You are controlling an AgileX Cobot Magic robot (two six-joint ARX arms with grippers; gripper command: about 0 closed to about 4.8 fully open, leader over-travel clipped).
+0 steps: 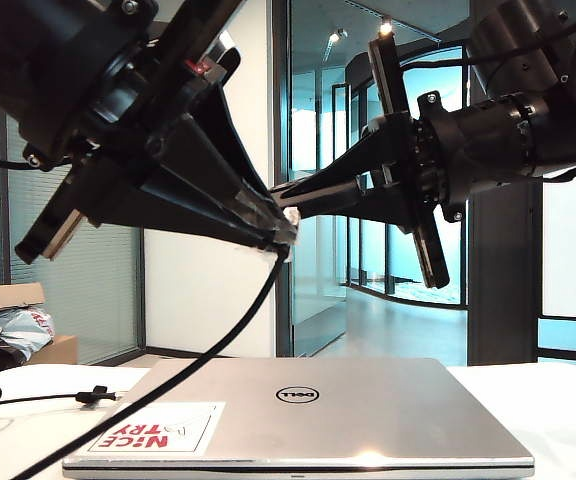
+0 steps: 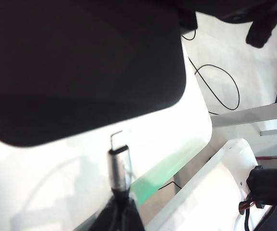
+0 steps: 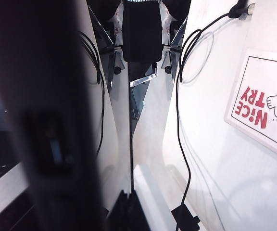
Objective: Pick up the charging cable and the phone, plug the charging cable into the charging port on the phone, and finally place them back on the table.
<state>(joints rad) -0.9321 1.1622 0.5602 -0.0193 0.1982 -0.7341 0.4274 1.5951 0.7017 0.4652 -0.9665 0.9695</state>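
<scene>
Both grippers hang above the silver laptop. My left gripper (image 1: 286, 235) (image 2: 121, 204) is shut on the charging cable's silver plug (image 2: 118, 166). The black cord (image 1: 208, 350) (image 3: 178, 120) drops from it to the table (image 1: 553, 410). My right gripper (image 1: 280, 192) (image 3: 130, 199) is shut on the phone (image 3: 119, 144), seen almost edge-on there. In the left wrist view the phone (image 2: 81, 67) is a large black slab with a rounded corner. The plug's tip sits just off its edge; contact is unclear. The charging port cannot be made out. The black arms mask the phone in the exterior view.
The closed laptop (image 1: 298, 410) with a red-lettered sticker (image 1: 158, 430) (image 3: 263, 101) lies below both grippers. The cord's black tie strap (image 1: 93, 396) (image 3: 186, 221) rests on the table left of the laptop. Boxes and bags (image 1: 13, 330) lie at the far left.
</scene>
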